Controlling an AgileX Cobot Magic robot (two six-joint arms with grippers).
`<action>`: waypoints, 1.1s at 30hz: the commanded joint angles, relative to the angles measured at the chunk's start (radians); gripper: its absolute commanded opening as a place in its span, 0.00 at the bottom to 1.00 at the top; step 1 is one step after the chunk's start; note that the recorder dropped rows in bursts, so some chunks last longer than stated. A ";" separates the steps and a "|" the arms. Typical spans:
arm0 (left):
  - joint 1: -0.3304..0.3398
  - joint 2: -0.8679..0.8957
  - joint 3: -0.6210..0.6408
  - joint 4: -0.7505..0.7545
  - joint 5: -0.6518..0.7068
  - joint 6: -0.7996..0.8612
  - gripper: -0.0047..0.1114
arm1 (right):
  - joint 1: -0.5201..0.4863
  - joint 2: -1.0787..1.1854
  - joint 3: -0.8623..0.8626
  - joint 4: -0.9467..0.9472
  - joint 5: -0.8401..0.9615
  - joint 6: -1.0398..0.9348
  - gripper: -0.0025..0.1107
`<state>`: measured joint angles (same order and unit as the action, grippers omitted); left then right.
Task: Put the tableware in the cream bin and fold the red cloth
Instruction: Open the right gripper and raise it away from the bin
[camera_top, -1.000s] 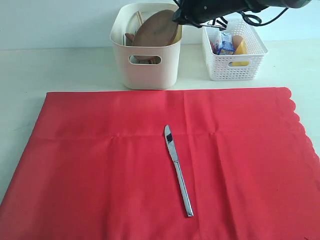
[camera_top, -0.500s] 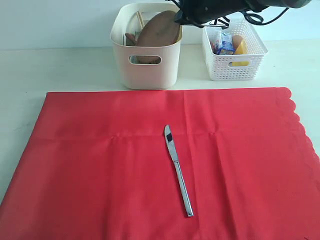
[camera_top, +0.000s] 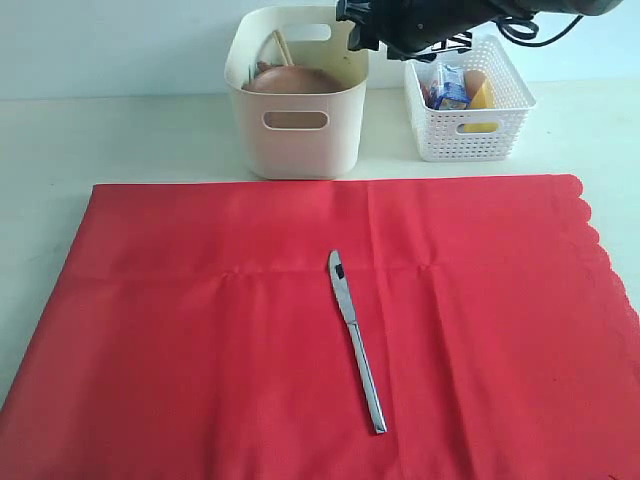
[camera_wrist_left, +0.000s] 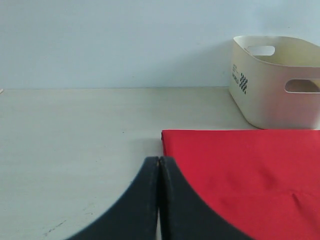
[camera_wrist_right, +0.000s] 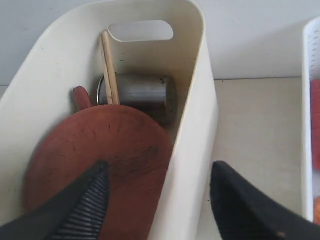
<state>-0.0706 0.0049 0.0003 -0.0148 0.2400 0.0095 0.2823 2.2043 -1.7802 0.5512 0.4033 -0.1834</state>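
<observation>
Your right gripper (camera_wrist_right: 160, 167) hangs over the cream bin (camera_top: 300, 140) with its jaws apart and nothing between them: one finger is above the round brown plate (camera_wrist_right: 95, 160), the other outside the bin's wall. The plate lies tilted inside the bin. Beyond it are the steel cup (camera_wrist_right: 137, 92) on its side, the wooden chopsticks (camera_wrist_right: 109, 67) leaning on the far wall, and one end of the dark wooden spoon (camera_wrist_right: 81, 97). The silver knife (camera_top: 357, 340) lies alone near the middle of the red cloth (camera_top: 200, 330), which is spread flat and unfolded on the table (camera_top: 120, 140). Your left gripper (camera_wrist_left: 159, 160) is closed, finger against finger on nothing, held well above the table beside the cloth's corner.
</observation>
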 joint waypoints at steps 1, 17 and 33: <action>0.002 -0.005 0.000 0.001 -0.002 0.001 0.05 | -0.005 -0.027 -0.013 -0.011 0.022 0.011 0.61; 0.002 -0.005 0.000 0.001 -0.002 0.001 0.05 | -0.009 -0.197 -0.012 -0.137 0.246 0.007 0.42; 0.002 -0.005 0.000 0.001 -0.002 0.001 0.05 | 0.002 -0.449 0.292 -0.160 0.323 0.014 0.05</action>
<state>-0.0706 0.0049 0.0003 -0.0148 0.2400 0.0095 0.2801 1.8101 -1.5701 0.3967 0.7275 -0.1695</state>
